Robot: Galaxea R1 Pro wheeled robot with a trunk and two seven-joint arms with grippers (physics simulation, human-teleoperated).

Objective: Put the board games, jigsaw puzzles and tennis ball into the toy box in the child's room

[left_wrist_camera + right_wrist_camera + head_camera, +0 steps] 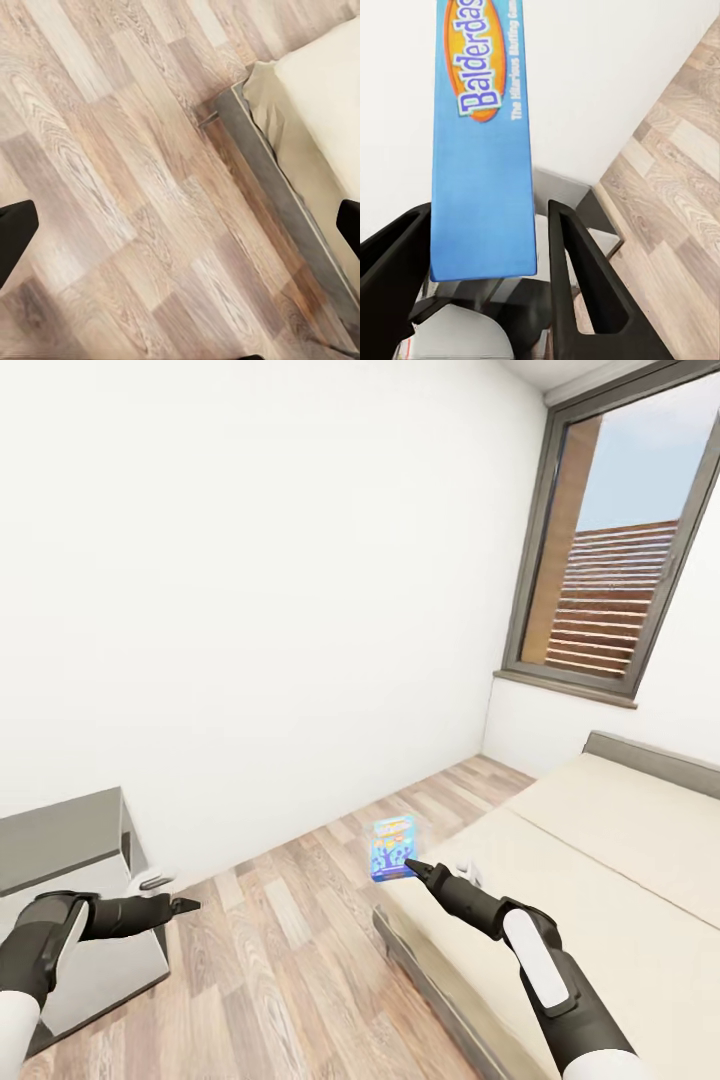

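Blue board game pinched in the right tool, with the bench away to the left

Head view: the right tool (pixel 410 868) holds the small blue board game (pixel 391 848) upright over the floor (pixel 290 920), just off the near corner of the bed (pixel 600 840); the dark bench section (pixel 60 840) lies far left, beside the left tool (pixel 185 905), so the carry probably runs leftward. Left wrist view: the left tool's fingers (pixel 15 232) stand spread and empty above the floor, the bed frame (pixel 262 150) at one side. Right wrist view: the box stands long axis up between the right tool's fingers (pixel 577 277), touching one.
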